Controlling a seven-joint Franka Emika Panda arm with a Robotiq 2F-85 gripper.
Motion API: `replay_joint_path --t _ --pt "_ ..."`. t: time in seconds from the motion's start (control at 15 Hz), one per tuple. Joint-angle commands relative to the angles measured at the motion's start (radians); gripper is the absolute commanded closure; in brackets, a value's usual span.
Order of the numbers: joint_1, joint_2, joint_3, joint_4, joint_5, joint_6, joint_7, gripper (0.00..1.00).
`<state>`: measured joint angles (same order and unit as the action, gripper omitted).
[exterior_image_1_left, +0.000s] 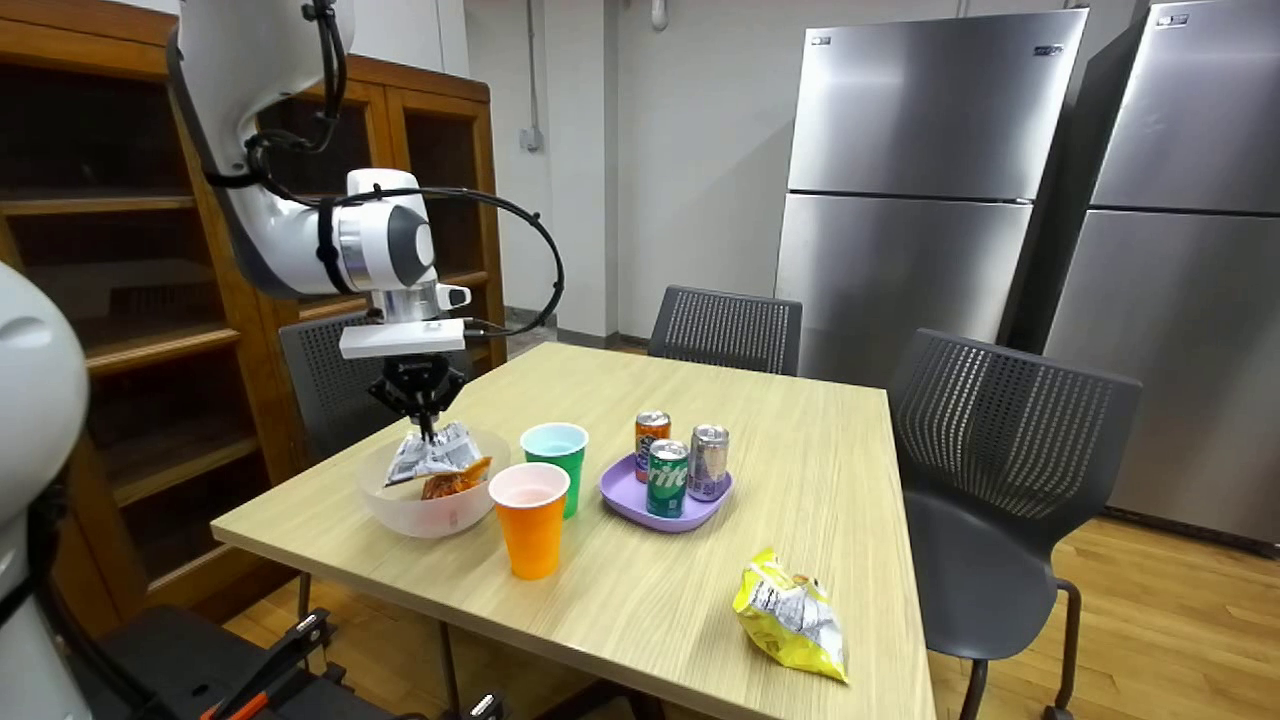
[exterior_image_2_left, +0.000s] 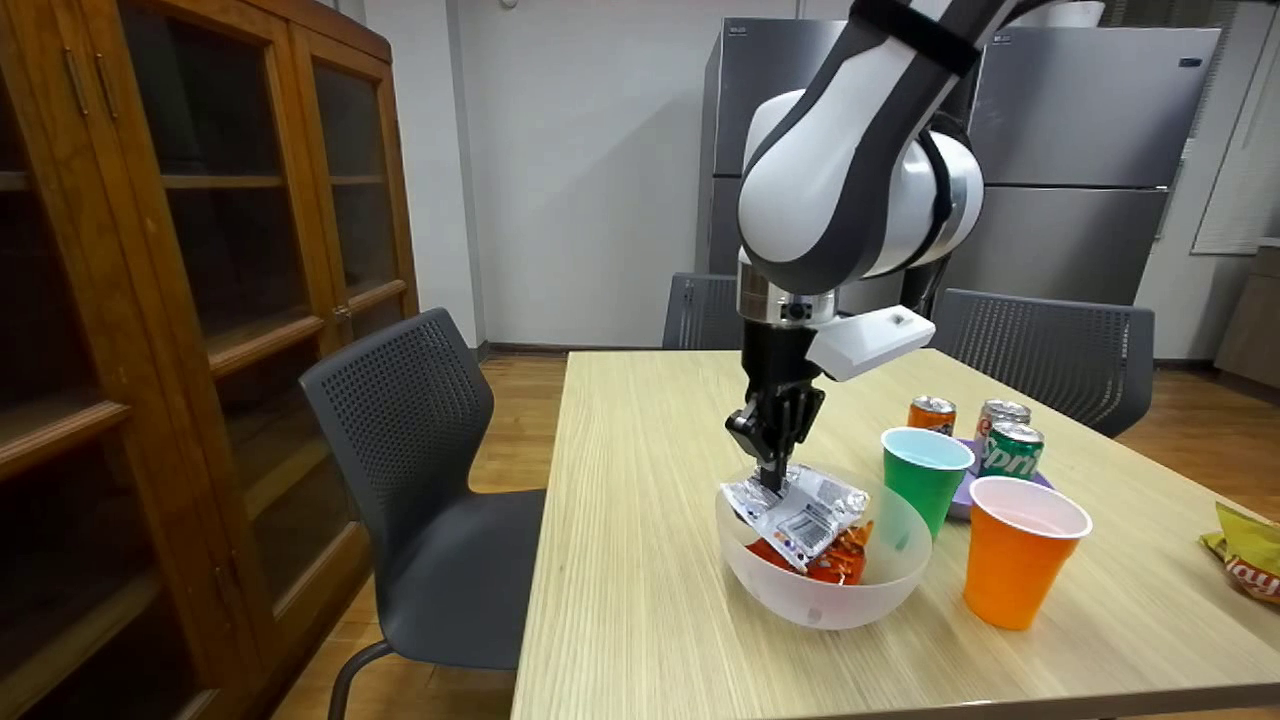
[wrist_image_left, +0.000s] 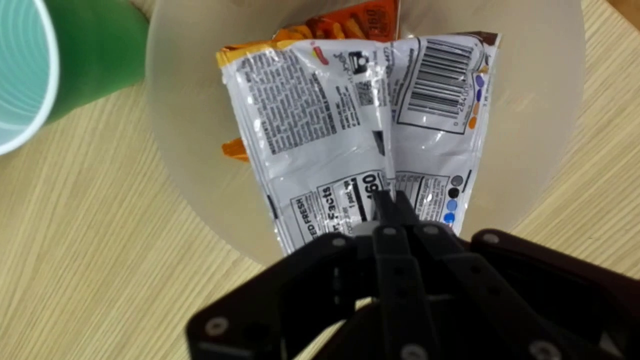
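Wooden cabinet (exterior_image_2_left: 262, 343): tall, brown, flat-fronted, fitted with glass panes.
Table (exterior_image_1_left: 800, 440): pale, streaky wood grain; straight edges, plain corners.
Arm (exterior_image_2_left: 840, 190): glossy white and dark grey, the only one present; bent down above the table corner on the cabinet side.
Bowl (exterior_image_2_left: 840, 602): frosted, translucent, round; set near that same corner.
Purple tray (exterior_image_1_left: 622, 492): shallow, smooth, rounded at the corners; nearer the middle of the table.
Gripper (wrist_image_left: 395, 206): black, jointed, pointing down into the bowl; closed at the jaws on a crease of the silver bag (wrist_image_left: 345, 145).
Silver bag: inside the bowl, directly below the jaws, tilted; spread ahead of them and to both sides in the wrist view; creased roughly in line with the fingers, long axis hard to tell beneath the gripper. Shiny, crinkled foil, printed with text and a barcode.
Yellow bag (exterior_image_1_left: 795, 620): glossy, crumpled; near the table edge opposite the cabinet.
Orange bag (exterior_image_2_left: 845, 557): glossy film, in the bowl, partly covered by the silver bag.
Orange cup (exterior_image_1_left: 533, 525): flared, smooth; near the bowl, toward the table edge closest to both exterior cameras.
Green cup (exterior_image_1_left: 562, 465): flared, ridged inside; between bowl and tray.
Orange can (exterior_image_1_left: 652, 440), green can (exterior_image_1_left: 667, 482), silver can (exterior_image_1_left: 709, 462): metal cylinders, upright on the tray.
Fingertips (wrist_image_left: 384, 210): narrow, dark, close together.
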<state>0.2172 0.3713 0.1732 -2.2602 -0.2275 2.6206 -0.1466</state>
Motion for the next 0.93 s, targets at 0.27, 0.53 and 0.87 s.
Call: replay_joint_path --t 0.27,0.53,0.87 --pt "-0.009 0.066 0.02 0.064 0.024 -0.056 -0.041 1.0" --pt "-0.007 0.064 0.024 0.068 0.021 -0.062 -0.044 1.0" --pt "-0.005 0.039 0.03 0.054 0.017 -0.057 -0.046 0.66"
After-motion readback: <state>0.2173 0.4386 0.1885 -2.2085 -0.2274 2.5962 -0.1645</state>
